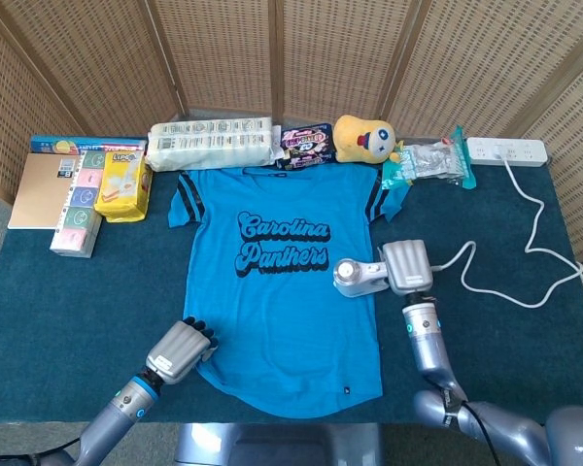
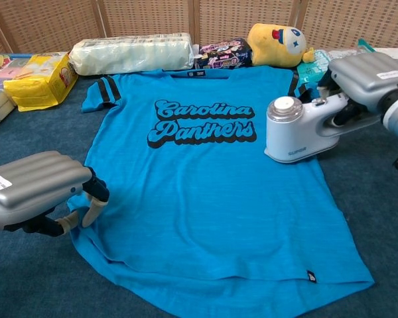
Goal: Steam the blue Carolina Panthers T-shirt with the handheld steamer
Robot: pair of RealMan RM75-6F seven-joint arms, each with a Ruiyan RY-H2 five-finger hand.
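The blue Carolina Panthers T-shirt [image 1: 277,311] [image 2: 199,199] lies flat on the dark blue table, collar toward the far side. A white handheld steamer [image 1: 354,277] [image 2: 297,130] is held just above the shirt's right edge, level with the lettering. My right hand [image 1: 406,264] [image 2: 370,74] grips the steamer's handle from the right. My left hand [image 1: 181,349] [image 2: 34,188] is at the shirt's lower left corner, fingers curled and pinching the hem there.
Along the far edge stand a white wrapped pack [image 1: 211,144], snack bags [image 1: 305,144], a yellow plush toy [image 1: 362,138] and a clear packet [image 1: 429,160]. Books and a yellow pack [image 1: 121,184] sit far left. A power strip [image 1: 506,149] and its white cable [image 1: 539,238] lie right.
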